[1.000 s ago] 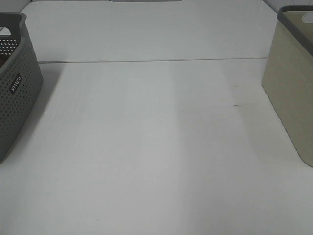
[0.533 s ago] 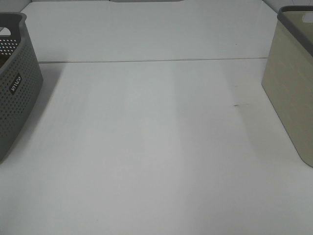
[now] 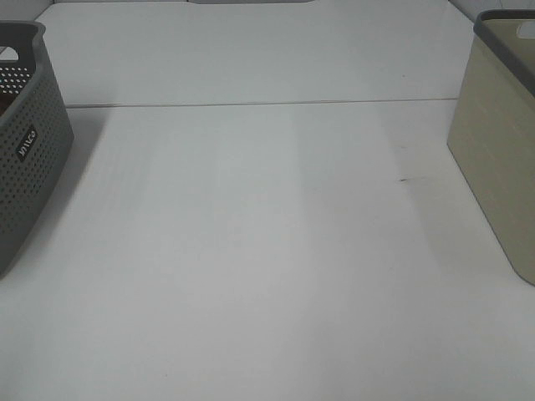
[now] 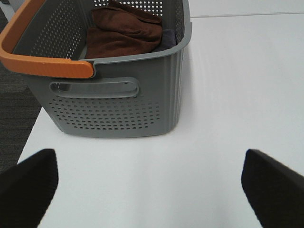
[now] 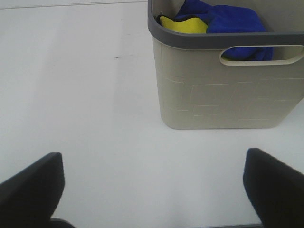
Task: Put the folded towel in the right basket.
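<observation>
Towel [image 4: 124, 32], brown and folded, is seen by the left wrist camera lying inside the grey basket [image 4: 118, 107], with the left claw [image 4: 152, 185] spread wide and empty short of it. From the right wrist, the beige basket [image 5: 228, 95] already holds blue and yellow cloths; the right claw [image 5: 154, 187] is released. From above, only the bare table [image 3: 267, 251] is shown between both baskets. The fold is best gripped from above, clear of the orange handle [image 4: 45, 64].

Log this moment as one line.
left gripper: open | right gripper: open | brown folded towel: in grey perforated basket | beige basket: holds blue and yellow cloths
</observation>
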